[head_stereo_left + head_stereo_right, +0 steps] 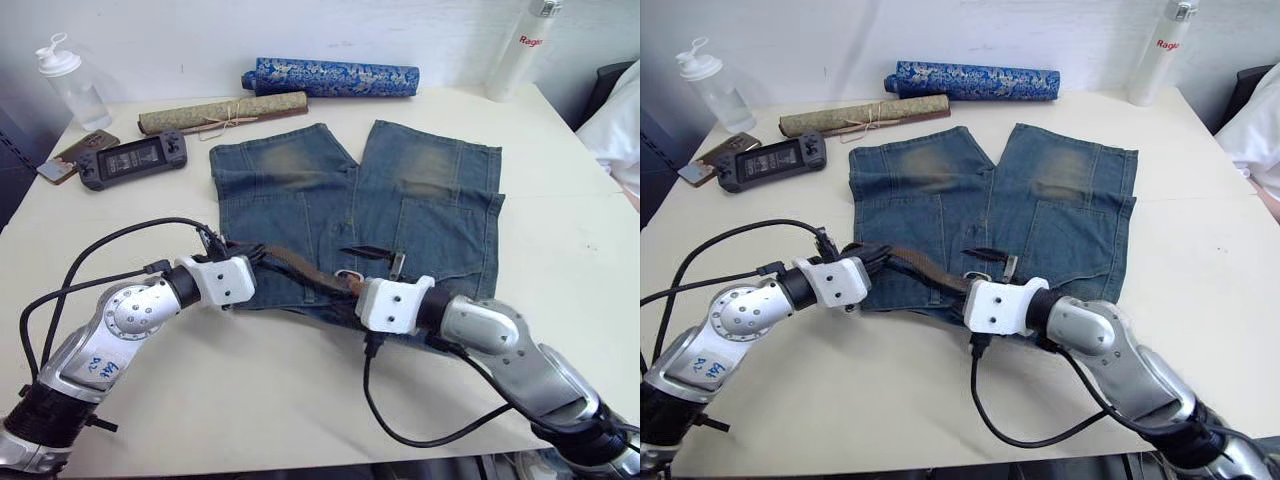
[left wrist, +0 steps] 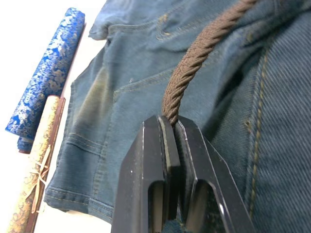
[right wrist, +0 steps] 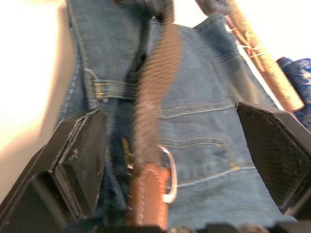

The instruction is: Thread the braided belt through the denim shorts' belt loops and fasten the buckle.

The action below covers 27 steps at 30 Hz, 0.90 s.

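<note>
Denim shorts point(image 1: 400, 215): faded blue twill with yellowish worn patches on both legs and tan topstitching. They lie flat at the centre of the head views, waistband toward the lower edge, leg hems toward the top.

Braided belt point(image 1: 290, 265): dark-brown woven cord, ropelike and rounded. It runs across the waistband from lower left toward centre, ending in a tan stitched leather piece beside a silver metal ring point(image 3: 167, 172).

Belt loop point(image 3: 114, 89): a short denim strip with yellow stitching, just beside the belt in the right wrist view.

Left gripper point(image 2: 171, 127): black fingers pressed together, clamping the braid between them, over the shorts' left edge.

Right gripper point(image 3: 177, 145): textured black pads spread wide, empty. The belt's leather end lies between them without touching either.

Table point(image 1: 560, 230): pale, smooth.

Along the top edge: a blue brocade roll point(image 1: 330, 77), a gold patterned roll tied with string point(image 1: 222, 113) and a white bottle point(image 1: 522, 48). At upper left: a clear bottle point(image 1: 72, 82), a dark handheld console point(image 1: 132, 158) and a phone point(image 1: 75, 155).
</note>
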Each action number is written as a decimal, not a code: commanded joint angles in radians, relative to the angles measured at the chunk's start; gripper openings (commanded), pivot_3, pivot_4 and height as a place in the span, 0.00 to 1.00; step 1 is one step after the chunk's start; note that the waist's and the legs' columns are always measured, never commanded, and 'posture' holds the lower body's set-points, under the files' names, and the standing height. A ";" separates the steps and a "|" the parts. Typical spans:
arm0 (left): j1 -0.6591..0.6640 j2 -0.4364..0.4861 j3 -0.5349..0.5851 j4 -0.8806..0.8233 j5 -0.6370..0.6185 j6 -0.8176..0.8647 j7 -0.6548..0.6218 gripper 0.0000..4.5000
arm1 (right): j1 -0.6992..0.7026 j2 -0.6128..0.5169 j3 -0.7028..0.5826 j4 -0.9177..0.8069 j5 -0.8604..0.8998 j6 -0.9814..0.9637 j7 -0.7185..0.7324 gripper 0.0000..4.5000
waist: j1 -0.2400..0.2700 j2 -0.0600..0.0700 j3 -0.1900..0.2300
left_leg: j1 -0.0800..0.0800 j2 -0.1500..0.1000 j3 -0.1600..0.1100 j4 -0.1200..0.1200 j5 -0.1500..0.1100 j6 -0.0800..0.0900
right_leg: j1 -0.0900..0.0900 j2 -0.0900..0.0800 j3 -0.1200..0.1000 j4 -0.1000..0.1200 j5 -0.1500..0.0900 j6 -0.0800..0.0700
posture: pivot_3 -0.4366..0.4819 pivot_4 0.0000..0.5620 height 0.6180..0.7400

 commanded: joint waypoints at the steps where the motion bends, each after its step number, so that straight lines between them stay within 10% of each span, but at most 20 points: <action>1: 0.001 -0.032 0.068 -0.046 0.018 -0.010 -0.005 0.01 | -0.019 0.032 -0.005 -0.012 -0.038 0.020 -0.001 1.00 | 0.001 0.000 0.000 | 0.000 0.000 0.000 0.000 0.000 0.000 | 0.000 0.000 0.000 0.001 0.000 0.000 | 0.48 0.27 0.16; 10: 0.020 -0.100 0.119 -0.061 0.038 -0.012 -0.031 0.01 | -0.031 0.106 -0.040 0.004 -0.072 0.116 -0.021 1.00 | 0.002 0.000 0.000 | 0.001 0.000 -0.004 0.000 0.001 0.000 | 0.000 0.002 0.000 0.005 0.001 -0.002 | 0.48 0.27 0.16; 13: 0.021 -0.116 0.125 -0.067 0.043 -0.008 -0.042 0.00 | -0.039 0.121 -0.040 0.010 -0.085 0.129 -0.027 0.83 | 0.003 0.000 0.000 | 0.001 -0.004 -0.007 0.000 0.002 0.000 | 0.000 0.002 0.000 0.006 0.001 -0.002 | 0.48 0.27 0.16; 20: 0.022 -0.145 0.144 -0.077 0.047 0.000 -0.055 0.00 | -0.045 0.158 -0.017 0.024 -0.122 0.147 -0.035 0.04 | 0.002 0.000 0.000 | 0.001 -0.005 -0.012 0.000 0.003 -0.001 | 0.000 0.002 0.000 0.007 0.001 -0.002 | 0.48 0.27 0.16; 27: 0.056 -0.201 0.213 -0.102 -0.046 0.101 -0.061 0.00 | -0.052 0.160 -0.005 0.040 -0.182 0.099 -0.040 0.01 | 0.001 0.000 0.000 | 0.001 -0.005 -0.013 0.000 0.003 -0.001 | 0.000 0.002 0.000 0.008 0.001 -0.002 | 0.48 0.27 0.16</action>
